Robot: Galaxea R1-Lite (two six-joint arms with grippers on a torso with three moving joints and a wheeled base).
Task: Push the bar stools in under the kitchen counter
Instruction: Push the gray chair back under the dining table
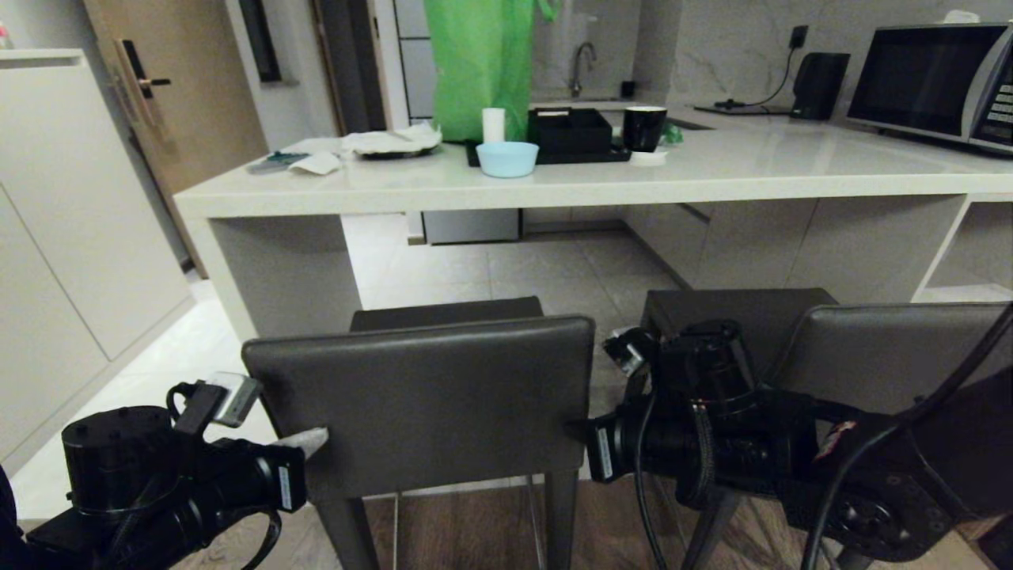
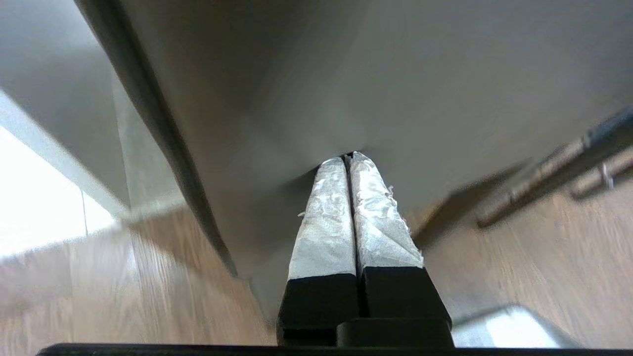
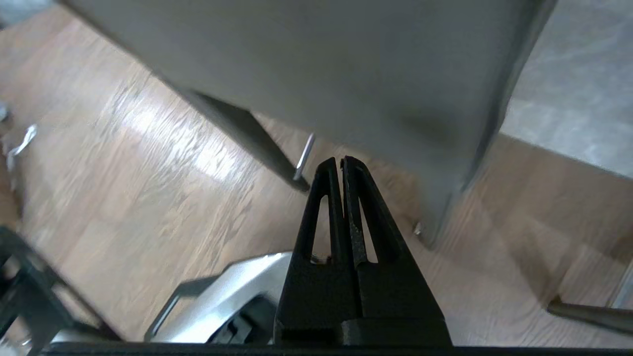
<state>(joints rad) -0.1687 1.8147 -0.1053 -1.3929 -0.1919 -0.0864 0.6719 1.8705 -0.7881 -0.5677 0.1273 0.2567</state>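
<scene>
Open floor under counter [image 1: 554, 186], beyond stool [image 1: 427, 396]

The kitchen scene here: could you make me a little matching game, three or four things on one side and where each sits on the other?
Things:
1. light blue bowl
2. microwave
3. left gripper
4. green bag

Places:
A. far right of the kitchen counter
B. standing behind the bowl
C. at the left stool's backrest
D. near the counter's front edge, middle

Pairs: 1-D, 2-A, 3-C, 4-B
</scene>
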